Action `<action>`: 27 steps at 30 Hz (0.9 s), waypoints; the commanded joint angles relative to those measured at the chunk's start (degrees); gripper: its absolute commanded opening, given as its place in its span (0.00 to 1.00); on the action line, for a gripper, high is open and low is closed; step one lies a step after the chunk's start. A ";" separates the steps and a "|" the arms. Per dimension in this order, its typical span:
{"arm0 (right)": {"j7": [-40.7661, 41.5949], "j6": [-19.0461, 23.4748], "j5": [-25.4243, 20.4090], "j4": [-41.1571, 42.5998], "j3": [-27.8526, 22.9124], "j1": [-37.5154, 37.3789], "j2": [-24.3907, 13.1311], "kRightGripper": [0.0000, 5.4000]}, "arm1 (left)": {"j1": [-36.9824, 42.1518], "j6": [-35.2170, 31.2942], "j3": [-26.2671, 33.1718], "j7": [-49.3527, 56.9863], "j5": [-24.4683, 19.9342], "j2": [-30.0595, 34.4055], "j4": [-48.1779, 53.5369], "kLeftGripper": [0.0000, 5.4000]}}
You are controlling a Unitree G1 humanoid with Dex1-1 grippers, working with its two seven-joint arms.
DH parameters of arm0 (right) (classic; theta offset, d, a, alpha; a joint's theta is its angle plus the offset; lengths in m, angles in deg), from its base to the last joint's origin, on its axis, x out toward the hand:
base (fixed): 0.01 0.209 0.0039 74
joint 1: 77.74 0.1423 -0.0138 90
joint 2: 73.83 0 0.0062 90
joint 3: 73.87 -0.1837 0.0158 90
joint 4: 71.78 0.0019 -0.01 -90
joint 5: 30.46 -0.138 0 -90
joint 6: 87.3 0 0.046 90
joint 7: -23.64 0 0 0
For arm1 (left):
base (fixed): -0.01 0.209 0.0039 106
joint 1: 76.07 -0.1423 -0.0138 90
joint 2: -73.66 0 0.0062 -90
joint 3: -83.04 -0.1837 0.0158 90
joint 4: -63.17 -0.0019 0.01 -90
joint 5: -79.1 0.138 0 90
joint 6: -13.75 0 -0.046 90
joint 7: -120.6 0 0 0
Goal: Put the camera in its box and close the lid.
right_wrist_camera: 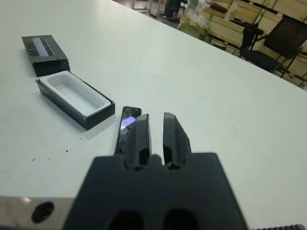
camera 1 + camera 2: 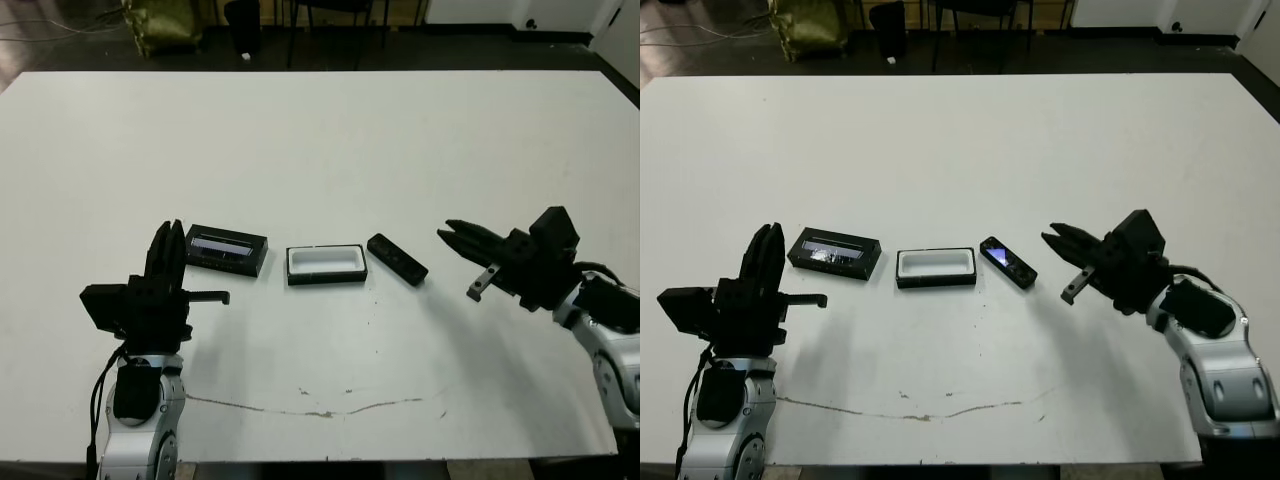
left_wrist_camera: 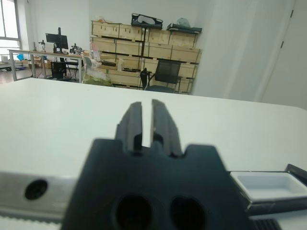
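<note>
Camera [image 2: 397, 258] lies flat on the white surface [image 2: 320, 140] at frame centre, just right of the open box [image 2: 326, 264], angled, not touching it. Lid [image 2: 227, 248] rests left of the box, strip up. Left hand [image 2: 166, 250] hovers beside the lid, clenched and empty. Right hand [image 2: 458, 237], clenched, empty, points at the camera from the right.

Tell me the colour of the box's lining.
White, inside the black box; clearest in the right wrist view.
</note>
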 commanded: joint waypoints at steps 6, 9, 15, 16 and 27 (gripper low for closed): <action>-0.84 2.61 -0.32 1.23 1.15 -2.61 -0.38 0.32 | -0.92 -1.56 0.35 0.02 -0.22 0.22 -0.35 0.00; -0.80 3.63 0.24 1.36 2.00 -2.50 -0.94 0.44 | -0.94 -1.36 0.36 -0.15 -0.38 0.21 -0.48 0.00; -1.73 6.82 0.89 2.00 3.48 -2.06 -1.27 0.69 | -1.01 -1.47 0.43 0.05 -0.16 0.19 -0.45 0.00; -1.89 7.40 1.07 2.18 3.76 -1.88 -1.33 0.73 | -1.01 -1.44 0.45 -0.05 -0.28 0.22 -0.46 0.00; -1.93 9.26 1.47 -1.28 5.79 0.74 0.20 0.78 | -1.08 -1.01 0.39 0.03 0.26 0.32 -0.46 0.00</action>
